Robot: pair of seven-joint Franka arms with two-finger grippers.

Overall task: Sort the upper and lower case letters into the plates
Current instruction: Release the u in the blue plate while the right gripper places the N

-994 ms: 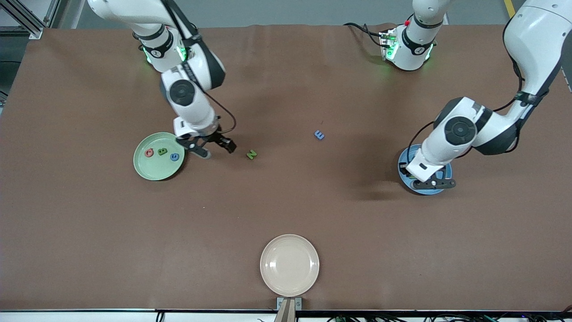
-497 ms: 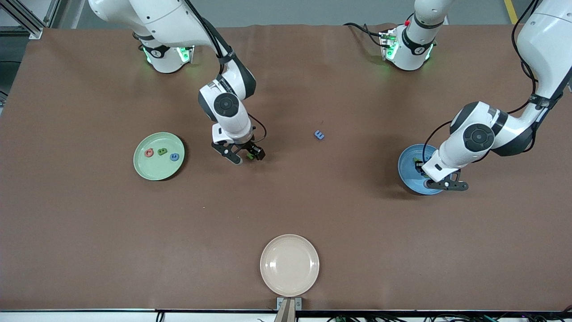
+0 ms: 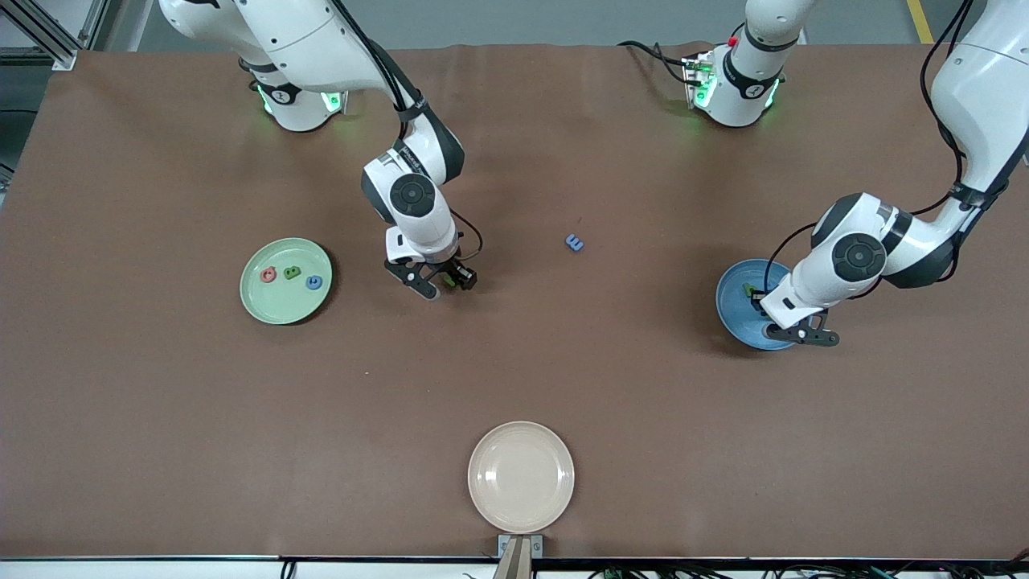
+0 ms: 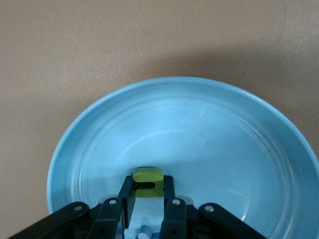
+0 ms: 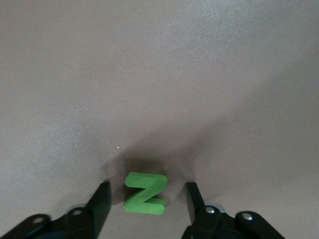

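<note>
Right wrist view — chunky green N [image 5: 145,193], flat between gripper [image 5: 146,201] fingers.

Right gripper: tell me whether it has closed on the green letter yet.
Not yet. The right gripper straddles the green letter, with gaps showing between it and both fingers.

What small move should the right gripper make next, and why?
Probably close the fingers. The right gripper is down at the table with the green N between its fingers, and gaps show on both sides. The left gripper holds a yellow-green letter over the blue plate.
</note>
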